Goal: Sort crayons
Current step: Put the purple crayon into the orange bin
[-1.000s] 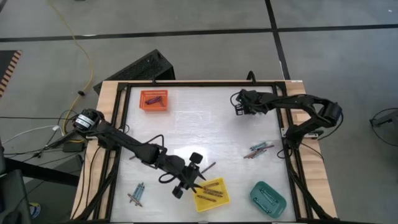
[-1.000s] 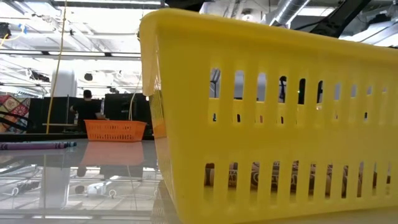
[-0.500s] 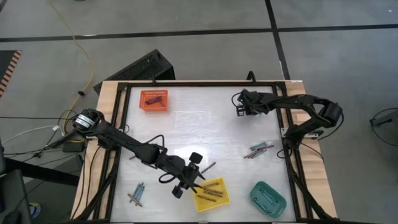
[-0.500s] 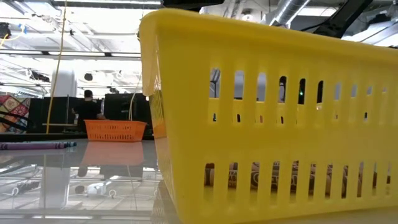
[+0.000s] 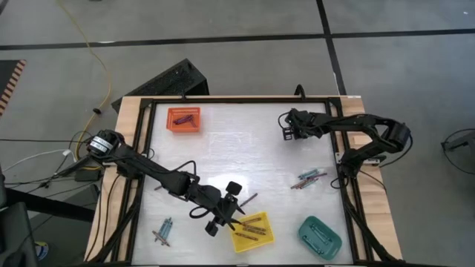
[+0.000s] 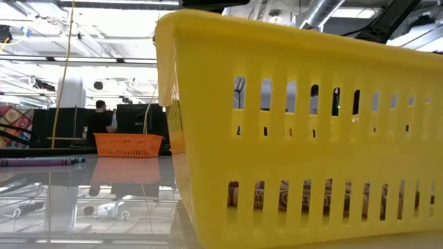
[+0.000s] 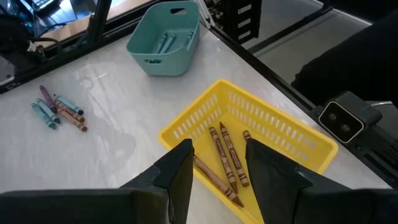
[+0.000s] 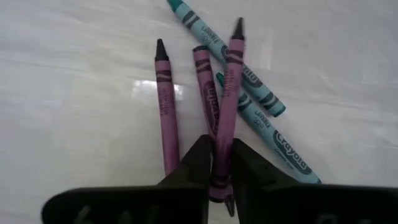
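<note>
Right gripper (image 8: 219, 163) pinching a purple crayon (image 8: 225, 93) near table's (image 5: 223, 152) far edge, left gripper (image 7: 217, 163) open over yellow tray (image 7: 298, 140) w/ brown crayons (image 7: 225, 155).

Yellow tray (image 6: 304, 131) close up, orange tray (image 6: 128, 144) behind

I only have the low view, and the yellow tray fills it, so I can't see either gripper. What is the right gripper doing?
Observer: The right gripper is down on the table among loose crayons, pinching one purple crayon.
Operator: And the left one?
Observer: The left gripper hangs open and empty over the yellow tray.
Operator: What is inside that tray?
Observer: Only brown crayons, lying flat on its floor.
</note>
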`<state>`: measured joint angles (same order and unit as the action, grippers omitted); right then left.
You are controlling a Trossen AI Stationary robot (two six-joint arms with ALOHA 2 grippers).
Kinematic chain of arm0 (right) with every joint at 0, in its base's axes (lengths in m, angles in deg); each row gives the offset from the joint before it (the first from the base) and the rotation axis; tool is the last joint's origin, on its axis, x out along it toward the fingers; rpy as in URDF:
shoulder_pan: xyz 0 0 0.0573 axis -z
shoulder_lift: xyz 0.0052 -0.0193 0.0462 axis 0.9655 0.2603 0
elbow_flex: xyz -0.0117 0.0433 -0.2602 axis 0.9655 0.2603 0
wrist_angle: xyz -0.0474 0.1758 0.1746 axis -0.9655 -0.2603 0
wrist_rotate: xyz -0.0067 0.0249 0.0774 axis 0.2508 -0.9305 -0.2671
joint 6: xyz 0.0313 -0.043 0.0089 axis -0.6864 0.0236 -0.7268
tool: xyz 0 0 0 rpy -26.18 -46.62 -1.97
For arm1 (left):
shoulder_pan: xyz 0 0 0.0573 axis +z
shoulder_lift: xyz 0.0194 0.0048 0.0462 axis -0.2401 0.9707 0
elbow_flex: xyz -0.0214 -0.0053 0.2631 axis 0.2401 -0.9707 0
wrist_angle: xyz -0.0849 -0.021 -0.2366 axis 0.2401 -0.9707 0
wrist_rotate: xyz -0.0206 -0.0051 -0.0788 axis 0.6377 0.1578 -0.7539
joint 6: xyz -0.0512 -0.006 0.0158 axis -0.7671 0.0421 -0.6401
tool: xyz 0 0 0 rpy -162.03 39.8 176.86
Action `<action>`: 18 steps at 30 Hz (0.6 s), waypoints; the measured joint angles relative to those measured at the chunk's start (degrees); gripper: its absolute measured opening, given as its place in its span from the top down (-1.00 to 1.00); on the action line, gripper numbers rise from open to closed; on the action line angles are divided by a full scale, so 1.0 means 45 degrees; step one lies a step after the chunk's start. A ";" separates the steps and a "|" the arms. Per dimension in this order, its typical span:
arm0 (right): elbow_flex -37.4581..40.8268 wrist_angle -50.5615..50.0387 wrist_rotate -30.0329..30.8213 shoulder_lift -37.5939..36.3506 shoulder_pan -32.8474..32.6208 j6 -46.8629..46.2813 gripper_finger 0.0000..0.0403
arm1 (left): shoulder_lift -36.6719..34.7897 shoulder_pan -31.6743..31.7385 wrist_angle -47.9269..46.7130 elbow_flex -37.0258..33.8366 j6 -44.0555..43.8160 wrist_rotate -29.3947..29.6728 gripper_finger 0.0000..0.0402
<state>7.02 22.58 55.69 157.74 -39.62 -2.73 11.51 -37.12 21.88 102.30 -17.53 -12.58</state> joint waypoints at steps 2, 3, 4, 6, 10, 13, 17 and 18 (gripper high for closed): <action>0.0000 0.0021 -0.0013 0.0000 0.0000 0.0023 0.78 | 0.0000 0.0000 0.0005 0.0000 0.0001 0.0000 0.31; 0.0000 0.0029 -0.0008 0.0000 0.0000 0.0047 0.80 | 0.0000 0.0000 0.0005 0.0000 0.0000 0.0000 0.31; 0.0000 0.0033 -0.0006 0.0000 0.0000 0.0068 0.82 | 0.0000 0.0000 0.0005 0.0000 0.0000 0.0000 0.31; 0.0000 0.0037 -0.0008 0.0000 0.0000 0.0082 0.87 | 0.0000 0.0000 0.0005 0.0000 0.0005 0.0000 0.31; 0.0000 0.0034 -0.0016 -0.0005 -0.0007 0.0130 0.94 | 0.0000 0.0000 0.0009 0.0000 0.0005 0.0000 0.31; 0.0000 0.0037 -0.0098 -0.0005 -0.0015 0.0141 0.94 | 0.0000 0.0000 0.0005 0.0000 0.0007 0.0000 0.31; 0.0000 0.0041 -0.0173 -0.0010 -0.0015 0.0151 0.95 | 0.0000 0.0000 0.0007 0.0000 0.0010 0.0000 0.31; 0.0000 0.0041 -0.0187 -0.0010 -0.0015 0.0155 0.95 | 0.0000 0.0000 0.0005 0.0000 0.0010 0.0000 0.31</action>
<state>7.02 22.77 54.85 157.69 -39.69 -2.03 11.51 -37.12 21.90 102.30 -17.49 -12.58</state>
